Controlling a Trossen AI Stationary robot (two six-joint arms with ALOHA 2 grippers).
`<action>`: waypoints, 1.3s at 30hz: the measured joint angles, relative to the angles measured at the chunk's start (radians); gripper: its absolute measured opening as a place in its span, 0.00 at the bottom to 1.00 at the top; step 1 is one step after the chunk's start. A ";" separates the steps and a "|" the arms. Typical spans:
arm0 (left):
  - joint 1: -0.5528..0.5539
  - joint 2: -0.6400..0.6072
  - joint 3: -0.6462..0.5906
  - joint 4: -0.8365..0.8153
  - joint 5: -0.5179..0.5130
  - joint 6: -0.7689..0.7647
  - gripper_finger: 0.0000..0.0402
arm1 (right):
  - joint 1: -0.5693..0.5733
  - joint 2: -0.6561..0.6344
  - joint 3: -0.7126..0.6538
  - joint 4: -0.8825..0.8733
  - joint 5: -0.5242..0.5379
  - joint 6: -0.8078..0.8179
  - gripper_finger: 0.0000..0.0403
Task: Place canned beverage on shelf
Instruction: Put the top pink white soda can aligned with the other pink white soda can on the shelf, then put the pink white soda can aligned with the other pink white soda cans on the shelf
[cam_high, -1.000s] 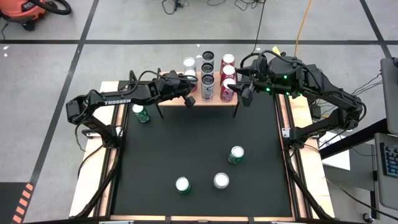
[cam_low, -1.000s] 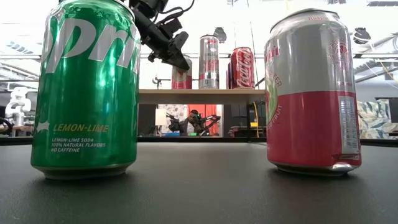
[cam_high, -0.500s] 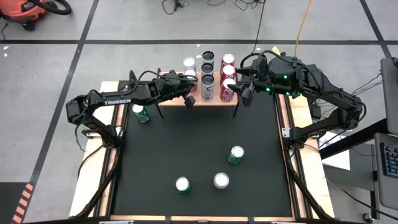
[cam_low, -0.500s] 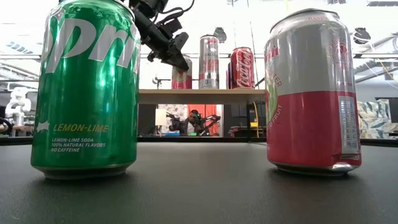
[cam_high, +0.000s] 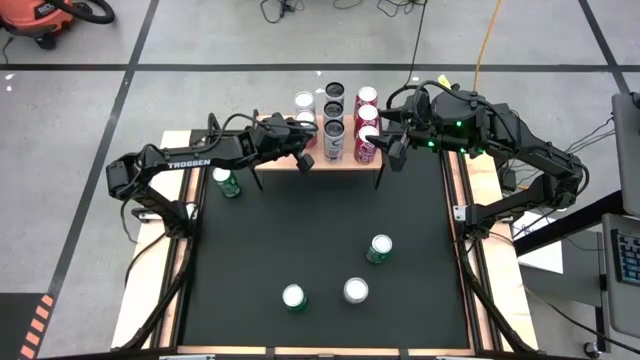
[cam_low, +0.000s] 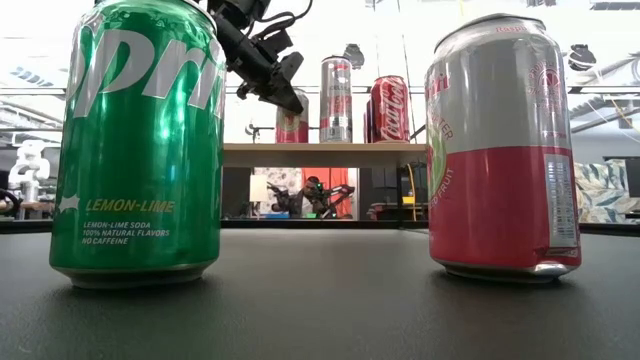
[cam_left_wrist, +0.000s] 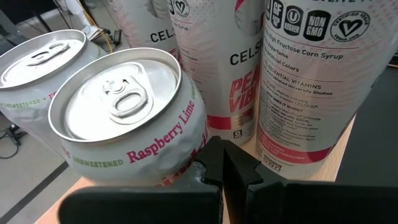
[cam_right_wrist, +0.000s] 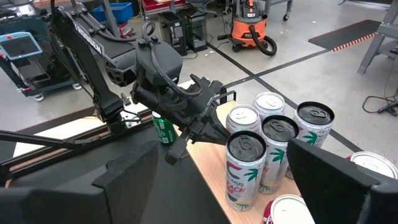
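High view: the shelf (cam_high: 300, 163), a light wood plank on thin black legs, is seen at the upper centre of the frame, at the far edge of the black tabletop (cam_high: 320, 240). Several cans are stood on it in rows: white cans at the left, tall dark-topped cans (cam_high: 334, 128) in the middle, and red cans (cam_high: 366, 125) at the right. The left end effector (cam_high: 304, 160) is held at the shelf's front left edge with its fingers closed, and nothing is seen gripped between them. In the left wrist view a raspberry lime can (cam_left_wrist: 124, 118) is seen just ahead of those closed fingers. The right end effector (cam_high: 385, 140) is positioned at the right end of the shelf, beside the red cans, with its fingers spread wide; nothing is seen held. A green can (cam_high: 226, 182) is stood on the tabletop at the left, near the left arm. Three more cans are stood in the lower centre of the frame: a green one (cam_high: 379, 248), a second green one (cam_high: 293, 298) and a silver-topped one (cam_high: 356, 291).
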 joint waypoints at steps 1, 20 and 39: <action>0.000 0.000 0.000 0.000 0.000 0.000 0.00 | 0.000 0.000 0.000 0.000 0.000 0.000 0.82; -0.055 -0.092 0.001 -0.013 0.012 -0.009 0.00 | 0.011 0.000 0.000 -0.085 -0.245 0.106 0.82; -0.206 -0.386 0.002 -0.308 0.477 -0.401 0.00 | 0.291 0.087 0.000 -0.251 -0.233 0.264 0.82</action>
